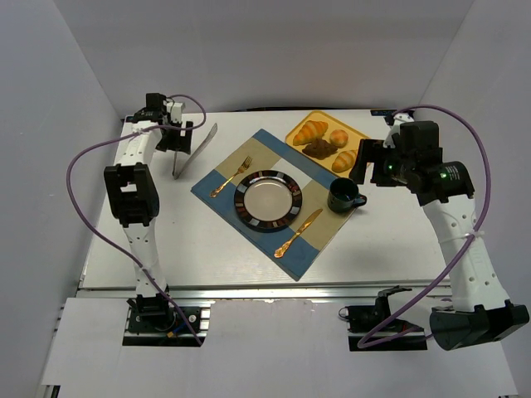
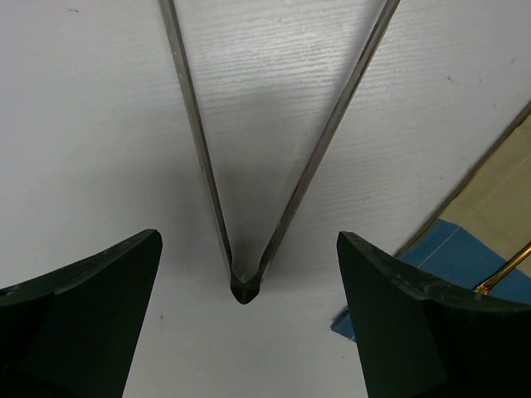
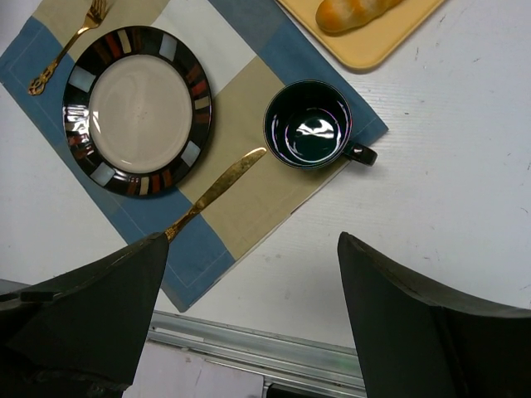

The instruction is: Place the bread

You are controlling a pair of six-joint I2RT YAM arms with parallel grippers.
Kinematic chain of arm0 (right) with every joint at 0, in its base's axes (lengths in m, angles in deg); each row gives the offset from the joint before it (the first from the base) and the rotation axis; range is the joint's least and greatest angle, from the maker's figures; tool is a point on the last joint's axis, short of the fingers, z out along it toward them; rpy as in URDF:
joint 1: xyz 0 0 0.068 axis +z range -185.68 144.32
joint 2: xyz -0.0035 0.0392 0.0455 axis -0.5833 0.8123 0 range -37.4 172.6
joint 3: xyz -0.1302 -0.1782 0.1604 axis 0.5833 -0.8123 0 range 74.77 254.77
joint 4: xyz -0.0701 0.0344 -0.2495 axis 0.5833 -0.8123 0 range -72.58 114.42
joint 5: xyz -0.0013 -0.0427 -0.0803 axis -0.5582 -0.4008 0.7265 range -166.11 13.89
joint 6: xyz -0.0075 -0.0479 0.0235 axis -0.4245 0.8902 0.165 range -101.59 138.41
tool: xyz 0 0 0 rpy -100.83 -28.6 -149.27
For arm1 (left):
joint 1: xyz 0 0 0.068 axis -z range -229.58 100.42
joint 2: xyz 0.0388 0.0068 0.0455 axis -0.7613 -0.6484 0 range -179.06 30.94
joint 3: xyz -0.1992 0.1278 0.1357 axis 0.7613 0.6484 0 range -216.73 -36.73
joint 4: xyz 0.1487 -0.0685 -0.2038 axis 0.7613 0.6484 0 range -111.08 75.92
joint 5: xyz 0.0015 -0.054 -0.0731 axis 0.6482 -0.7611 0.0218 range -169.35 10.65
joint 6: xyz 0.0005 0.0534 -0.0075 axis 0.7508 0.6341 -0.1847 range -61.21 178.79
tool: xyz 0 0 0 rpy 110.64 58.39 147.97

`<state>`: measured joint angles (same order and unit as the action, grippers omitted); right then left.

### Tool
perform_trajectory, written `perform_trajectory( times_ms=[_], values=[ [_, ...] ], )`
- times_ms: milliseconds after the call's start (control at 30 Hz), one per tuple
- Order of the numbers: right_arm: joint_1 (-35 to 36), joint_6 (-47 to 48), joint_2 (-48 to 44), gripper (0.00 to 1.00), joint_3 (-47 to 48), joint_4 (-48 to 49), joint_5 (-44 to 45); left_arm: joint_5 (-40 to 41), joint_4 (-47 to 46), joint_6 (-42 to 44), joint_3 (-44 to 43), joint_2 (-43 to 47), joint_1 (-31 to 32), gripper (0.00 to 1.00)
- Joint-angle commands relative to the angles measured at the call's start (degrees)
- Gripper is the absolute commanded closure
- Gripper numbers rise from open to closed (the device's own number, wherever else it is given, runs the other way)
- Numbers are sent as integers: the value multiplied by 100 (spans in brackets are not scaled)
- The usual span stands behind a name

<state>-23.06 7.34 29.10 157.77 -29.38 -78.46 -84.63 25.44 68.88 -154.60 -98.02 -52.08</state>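
Note:
The bread [image 1: 319,149] is a dark brown lumpy pastry on a yellow tray [image 1: 362,138] at the back right, between golden croissants [image 1: 310,131]. It is out of both wrist views. A dark-rimmed plate [image 1: 268,199] sits on the blue and tan placemat [image 1: 249,152]; it also shows in the right wrist view [image 3: 141,112]. Metal tongs [image 1: 195,152] lie on the table at the back left. My left gripper [image 1: 176,143] hangs open over them, their hinge [image 2: 243,286] between its fingers [image 2: 83,319]. My right gripper [image 1: 362,162] is open and empty, high beside the tray's right end.
A dark cup [image 1: 344,196] stands on the placemat's right corner, seen from above in the right wrist view [image 3: 309,124]. A gold knife [image 3: 216,192] lies right of the plate and a gold fork [image 3: 66,51] left of it. White walls enclose the table.

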Motion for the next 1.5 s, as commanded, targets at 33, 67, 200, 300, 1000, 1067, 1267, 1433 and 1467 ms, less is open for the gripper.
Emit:
perform_trajectory(
  times_ms=[33, 67, 200, 300, 1000, 1067, 1267, 1433, 1467],
  values=[
    [21, 131, 12, 11, -21, 230, -55, -132, 156, 257, -9, -23, 31, 2],
    [21, 123, 12, 11, -47, 238, -55, -114, 129, 257, 61, -41, 39, 2],
    [21, 123, 12, 11, -91, 230, -55, -52, -38, 283, 202, -111, 31, 2],
    [21, 149, 47, 11, -39, 186, -29, -184, -126, 292, 229, -243, 22, 2],
    [30, 70, 197, 11, -188, 247, 156, -105, -793, 266, -193, -1104, 48, 5],
    [21, 70, 214, 11, -223, 247, 182, -96, -864, 248, -219, -1157, 48, 7],
    [21, 44, 258, 11, -267, 282, 209, -166, -1005, 108, -220, -1315, 48, 17],
    [38, 35, 311, 11, -241, 317, 191, -114, -1031, -41, -202, -1263, 48, 42],
    [39, 43, 311, 11, -241, 318, 174, -53, -1092, -103, -202, -1219, 48, 43]
  ],
)
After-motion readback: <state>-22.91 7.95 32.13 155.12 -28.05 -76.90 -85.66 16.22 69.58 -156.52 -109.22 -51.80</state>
